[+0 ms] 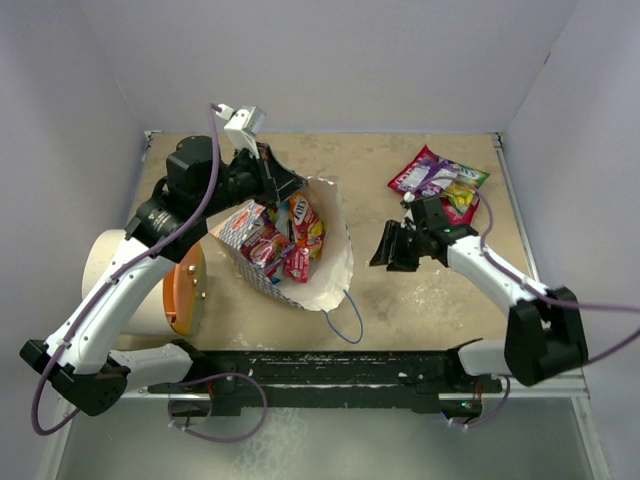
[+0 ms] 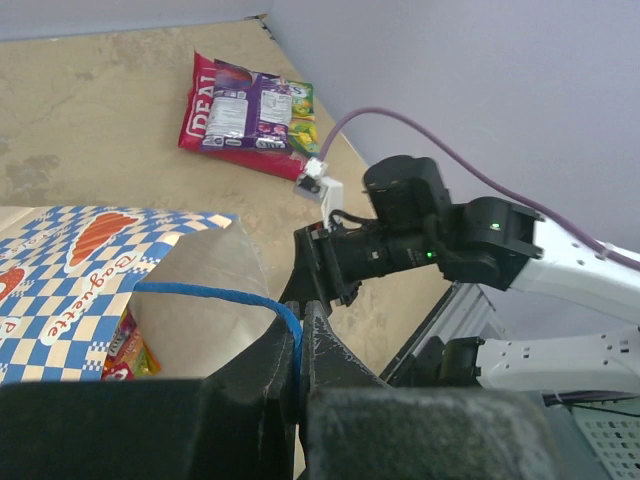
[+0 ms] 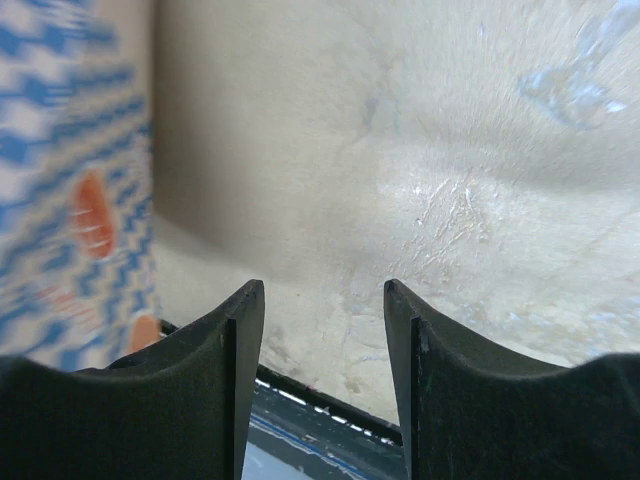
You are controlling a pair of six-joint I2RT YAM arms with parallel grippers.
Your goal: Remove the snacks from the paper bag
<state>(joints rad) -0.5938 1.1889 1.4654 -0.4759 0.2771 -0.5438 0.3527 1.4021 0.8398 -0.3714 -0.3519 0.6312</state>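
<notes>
The paper bag (image 1: 335, 262) stands upright in the middle of the table, mouth open upward. Several snacks (image 1: 285, 240) show inside it, red, yellow and pink. My left gripper (image 1: 296, 186) sits at the bag's far rim. In the left wrist view the left gripper (image 2: 300, 315) is shut on the bag's blue cord handle (image 2: 210, 293), above the checkered side (image 2: 70, 260). More snacks (image 1: 440, 180), red, purple and green-yellow, lie at the back right. My right gripper (image 1: 392, 245) hangs open and empty between bag and pile; the right wrist view shows the right gripper (image 3: 324, 300) over bare table.
A white cylinder (image 1: 120, 275) with an orange lid (image 1: 186, 290) lies at the left, against the bag. The bag's other blue handle (image 1: 347, 320) hangs out toward the black front rail (image 1: 330, 368). Walls close in on three sides.
</notes>
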